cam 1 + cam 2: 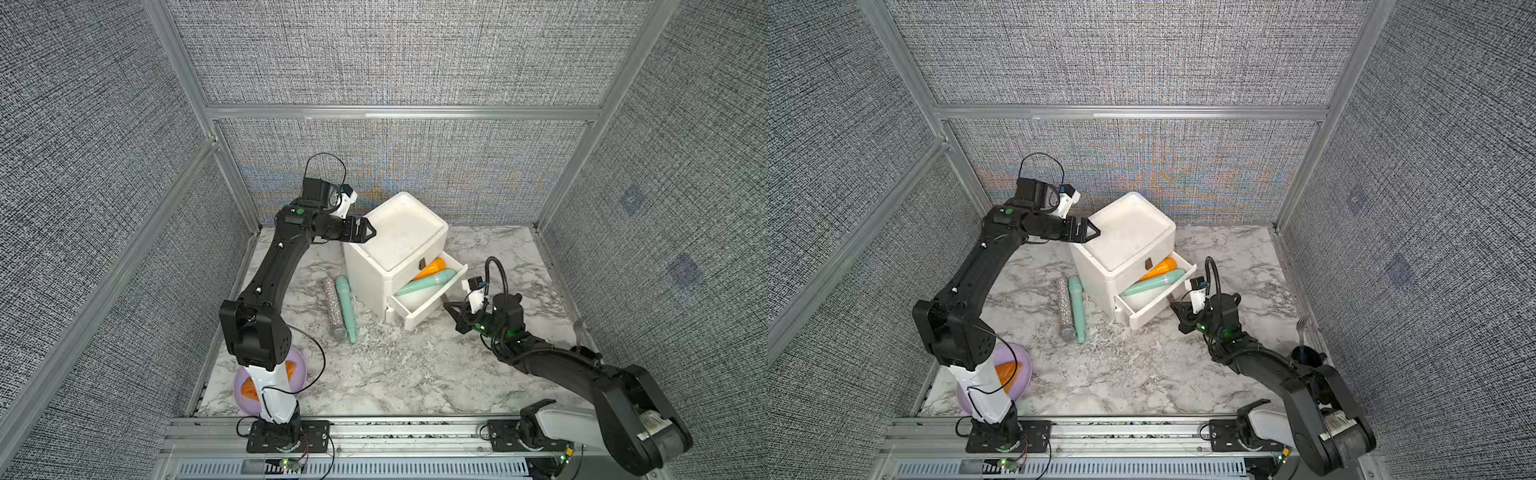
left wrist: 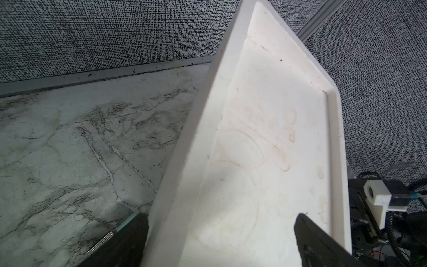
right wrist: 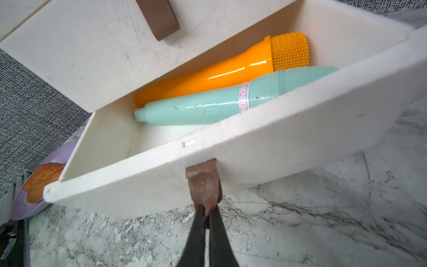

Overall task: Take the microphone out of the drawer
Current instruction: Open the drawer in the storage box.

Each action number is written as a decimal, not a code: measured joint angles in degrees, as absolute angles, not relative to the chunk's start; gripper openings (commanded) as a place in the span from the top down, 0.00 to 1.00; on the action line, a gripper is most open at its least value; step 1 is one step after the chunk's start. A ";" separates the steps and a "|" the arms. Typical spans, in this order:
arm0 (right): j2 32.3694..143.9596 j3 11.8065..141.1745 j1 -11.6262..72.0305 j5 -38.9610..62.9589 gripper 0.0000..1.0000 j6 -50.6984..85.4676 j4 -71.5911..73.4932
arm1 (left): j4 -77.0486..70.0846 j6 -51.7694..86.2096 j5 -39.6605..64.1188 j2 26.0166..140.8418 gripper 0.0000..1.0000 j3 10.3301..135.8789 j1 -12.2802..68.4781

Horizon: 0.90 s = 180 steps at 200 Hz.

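Meanwhile, R fingers [image 3: 196, 233] pinch brown tab [image 3: 203, 185] of white plastic drawer [image 3: 277, 143], L fingers [image 2: 318, 245] wide apart; mint-green glossy plastic toy microphone [image 3: 196, 108] inside looks light, stiff, slick, so grip mid-barrel.

Two microphones [image 1: 424, 282] in the open drawer [image 1: 426, 311], another pair [image 1: 347, 307] on the table [image 1: 415, 365] beside the cabinet [image 1: 399, 237]

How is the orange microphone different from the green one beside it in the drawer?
The orange microphone is bright orange, the green microphone pale mint. The green one has a band of coloured letters; the orange one shows none. The orange lies further back, the green nearer the front of the drawer. Both lie heads the same way.
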<state>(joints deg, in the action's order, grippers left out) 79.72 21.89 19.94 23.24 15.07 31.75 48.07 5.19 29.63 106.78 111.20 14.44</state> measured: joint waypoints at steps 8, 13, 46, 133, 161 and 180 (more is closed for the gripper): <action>78.96 21.30 19.90 23.24 1.00 15.07 31.53 | 48.12 5.19 29.61 106.78 0.00 111.20 14.44; 78.48 20.99 19.90 23.24 1.00 15.07 31.40 | 48.14 5.19 29.61 106.78 0.00 111.20 14.44; 74.70 19.16 19.29 23.86 1.00 15.16 29.15 | 48.14 5.19 29.54 106.78 0.00 111.20 14.44; 68.07 17.65 18.44 22.63 1.00 19.49 23.27 | 48.16 5.17 29.54 106.78 0.00 111.20 14.44; 66.13 17.34 18.37 21.19 1.00 21.52 21.47 | 48.16 5.17 29.50 106.67 0.00 111.20 14.44; 64.88 17.23 18.35 20.14 1.00 22.92 20.32 | 48.16 5.17 29.12 106.39 0.00 111.20 14.44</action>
<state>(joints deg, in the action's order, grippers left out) 64.88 17.23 18.35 20.14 22.92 20.32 48.16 5.17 29.12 106.39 111.20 14.44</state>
